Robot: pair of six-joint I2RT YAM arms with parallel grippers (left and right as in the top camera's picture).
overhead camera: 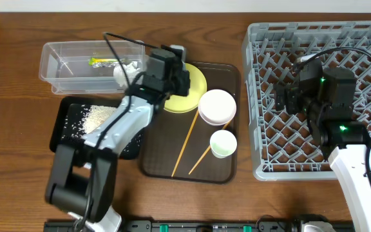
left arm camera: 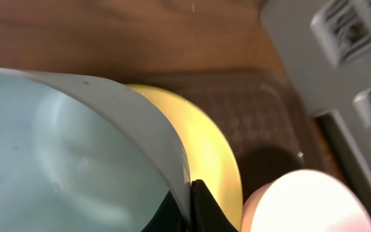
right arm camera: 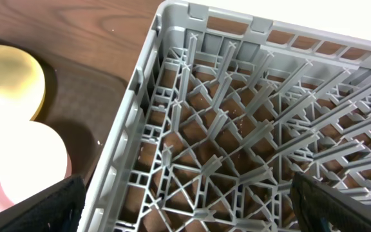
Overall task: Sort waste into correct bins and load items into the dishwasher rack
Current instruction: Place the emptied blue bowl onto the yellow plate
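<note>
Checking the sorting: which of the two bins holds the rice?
The shallow black tray, with white rice grains spread in it; the clear tub farther back holds a wrapper and tissue instead.

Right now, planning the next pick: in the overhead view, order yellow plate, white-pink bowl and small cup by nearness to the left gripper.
Left gripper, holding the light-blue bowl:
1. yellow plate, directly beneath.
2. white-pink bowl, to its right.
3. small cup, right and nearer the robot's base.
</note>
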